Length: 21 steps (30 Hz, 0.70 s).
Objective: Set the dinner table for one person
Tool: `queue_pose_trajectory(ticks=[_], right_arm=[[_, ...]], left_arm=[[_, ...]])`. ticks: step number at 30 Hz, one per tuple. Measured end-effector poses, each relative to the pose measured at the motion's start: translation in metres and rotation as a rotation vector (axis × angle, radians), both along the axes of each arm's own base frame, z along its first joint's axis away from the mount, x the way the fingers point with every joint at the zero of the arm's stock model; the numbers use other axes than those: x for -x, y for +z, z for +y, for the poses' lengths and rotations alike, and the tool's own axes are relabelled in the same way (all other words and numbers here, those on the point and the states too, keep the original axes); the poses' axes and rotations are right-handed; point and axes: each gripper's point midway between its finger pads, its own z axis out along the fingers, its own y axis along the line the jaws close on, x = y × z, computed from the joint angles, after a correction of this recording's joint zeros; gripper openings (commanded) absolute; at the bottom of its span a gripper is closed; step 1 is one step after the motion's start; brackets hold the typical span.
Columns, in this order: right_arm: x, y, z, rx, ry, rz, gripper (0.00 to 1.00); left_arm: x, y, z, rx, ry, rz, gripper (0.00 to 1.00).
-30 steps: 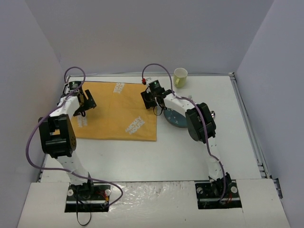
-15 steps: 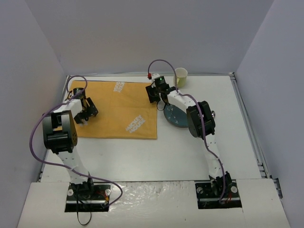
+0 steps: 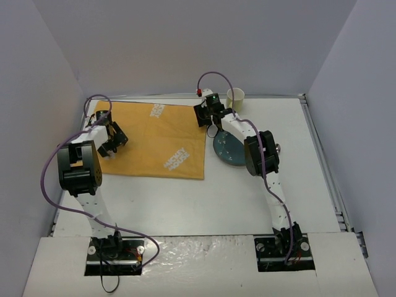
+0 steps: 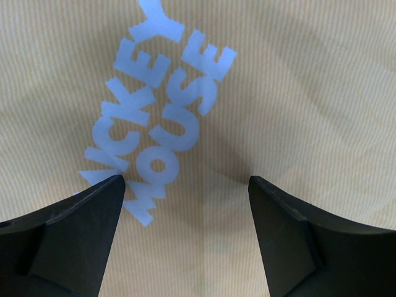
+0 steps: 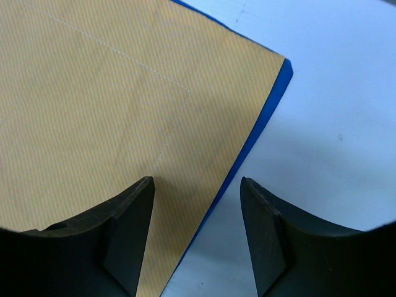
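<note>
Top view: the mat point(image 3: 154, 139) is being laid out far left on the dinner table point(image 3: 185, 204), the plate point(image 3: 228, 151) and cup point(image 3: 235, 99) are being left off to its right, so most of the setting is likely not done yet. Left wrist: the left gripper point(image 4: 184, 179) is being held wide open over the mat's print, nothing gripped. Right wrist: the right gripper point(image 5: 195, 180) is being held half open over the mat's corner, empty too.

Arms extended; left end effector point(image 4: 185, 179), right end effector point(image 5: 197, 180): jaws apart.
</note>
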Motion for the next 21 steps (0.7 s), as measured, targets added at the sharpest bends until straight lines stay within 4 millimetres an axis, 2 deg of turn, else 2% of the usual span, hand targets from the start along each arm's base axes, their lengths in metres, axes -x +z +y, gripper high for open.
queue_pose_trajectory(ticks=[5,7,10,13,17,19,21], right_arm=[[-0.005,0.021,0.002,-0.022,0.02,-0.026,0.72],[-0.003,0.039,0.001,-0.029,0.035,-0.038,0.79],[0.005,0.092,0.0,-0.057,0.049,-0.091,0.9],[0.015,0.173,-0.004,-0.107,0.052,-0.208,0.96],[0.055,0.27,-0.026,-0.17,0.02,-0.344,0.99],[0.079,0.301,-0.043,-0.198,-0.027,-0.392,1.0],[0.099,0.314,-0.059,-0.224,-0.08,-0.403,1.0]], left_arm=[[-0.003,0.003,-0.01,0.027,-0.005,-0.015,0.8],[-0.001,0.006,-0.019,0.039,-0.027,-0.01,0.82],[0.0,0.018,-0.036,0.032,-0.103,-0.006,0.85],[-0.012,0.049,-0.059,0.0,-0.218,-0.07,0.88],[-0.027,0.099,-0.108,-0.051,-0.404,-0.196,0.88],[-0.029,0.114,-0.137,-0.061,-0.491,-0.248,0.88],[-0.029,0.118,-0.165,-0.057,-0.566,-0.273,0.88]])
